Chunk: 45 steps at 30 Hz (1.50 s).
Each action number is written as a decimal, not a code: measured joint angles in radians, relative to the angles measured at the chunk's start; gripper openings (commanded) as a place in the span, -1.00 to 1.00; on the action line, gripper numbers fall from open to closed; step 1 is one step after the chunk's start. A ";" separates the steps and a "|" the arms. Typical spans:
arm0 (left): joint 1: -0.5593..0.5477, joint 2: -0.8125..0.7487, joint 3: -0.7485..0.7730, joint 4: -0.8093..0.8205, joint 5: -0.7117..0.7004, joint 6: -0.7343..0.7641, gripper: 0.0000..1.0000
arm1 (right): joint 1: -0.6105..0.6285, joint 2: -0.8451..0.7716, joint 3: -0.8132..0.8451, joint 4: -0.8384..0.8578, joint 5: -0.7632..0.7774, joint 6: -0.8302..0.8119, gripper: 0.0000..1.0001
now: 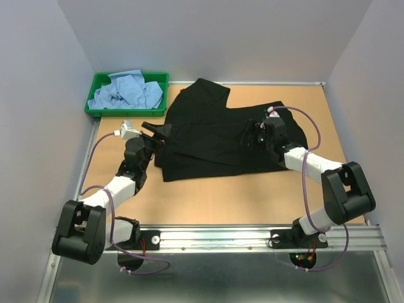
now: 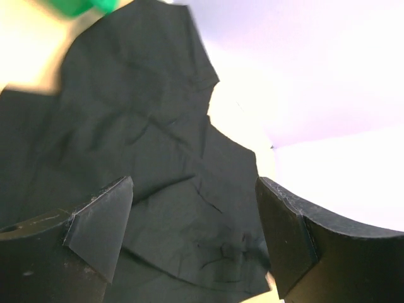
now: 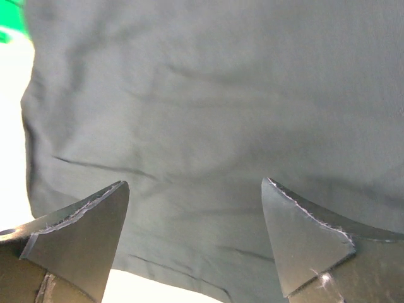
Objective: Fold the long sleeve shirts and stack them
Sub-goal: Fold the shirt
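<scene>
Black shirt [image 1: 211, 136] between parted pincers

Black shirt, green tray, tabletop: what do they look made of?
Black shirt: thin woven cloth, matte; it lies limp with soft creases and folded edges.
Green tray: probably moulded plastic; uniform bright colour, rigid straight rim.
Tabletop: tan, matte board, perhaps wood fibreboard or cork; the grain is too fine to tell.

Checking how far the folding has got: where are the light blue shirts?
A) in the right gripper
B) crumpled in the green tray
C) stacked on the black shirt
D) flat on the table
B: the light blue shirts lie bunched inside the green tray, with only the black shirt spread on the table.
</scene>
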 measured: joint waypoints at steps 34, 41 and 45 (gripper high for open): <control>-0.175 0.505 0.271 -0.261 0.065 0.214 -0.60 | 0.245 0.562 0.492 0.259 -0.386 0.172 0.77; -0.167 0.505 0.272 -0.271 0.042 0.188 -0.69 | 0.289 0.675 0.511 0.359 -0.420 0.218 0.78; -0.155 0.505 0.272 -0.273 0.045 0.182 -0.69 | 0.281 0.686 0.509 0.381 -0.412 0.214 0.79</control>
